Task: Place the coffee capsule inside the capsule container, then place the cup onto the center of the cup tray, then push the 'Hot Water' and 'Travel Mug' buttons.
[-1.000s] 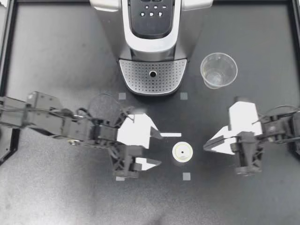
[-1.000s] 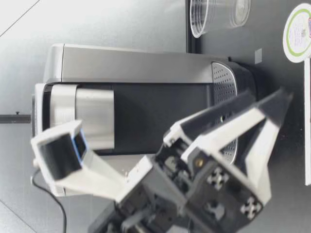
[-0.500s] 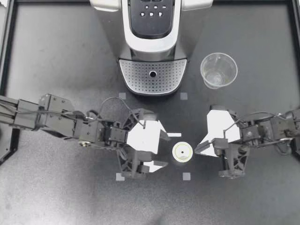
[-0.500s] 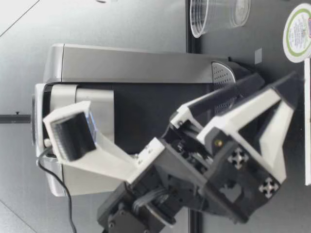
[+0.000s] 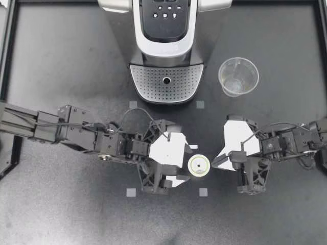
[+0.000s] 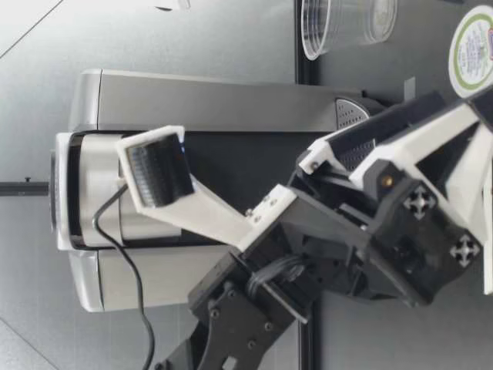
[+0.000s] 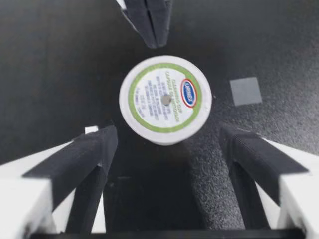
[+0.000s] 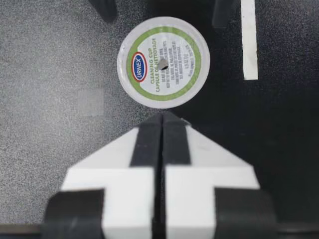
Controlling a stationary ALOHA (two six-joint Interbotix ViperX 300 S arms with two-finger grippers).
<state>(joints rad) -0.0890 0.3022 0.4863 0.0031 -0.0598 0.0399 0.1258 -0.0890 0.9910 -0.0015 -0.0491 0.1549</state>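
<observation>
Moved in: left claw [image 5: 185,163], spread wide, coffee capsule [image 5: 199,166] just ahead, upright on bench [image 5: 61,214]; right claw [image 5: 217,162] pinched closed beside it. Capsule probably light, rigid; foil top fragile, so grip sidewall

I see print atop the coffee capsule [image 5: 198,166], lower centre of the top view: small lettering within a green ring, plus an oval logo. The buttons [image 5: 165,15] of the coffee machine [image 5: 166,50], top centre, bear marks too small to read.
</observation>
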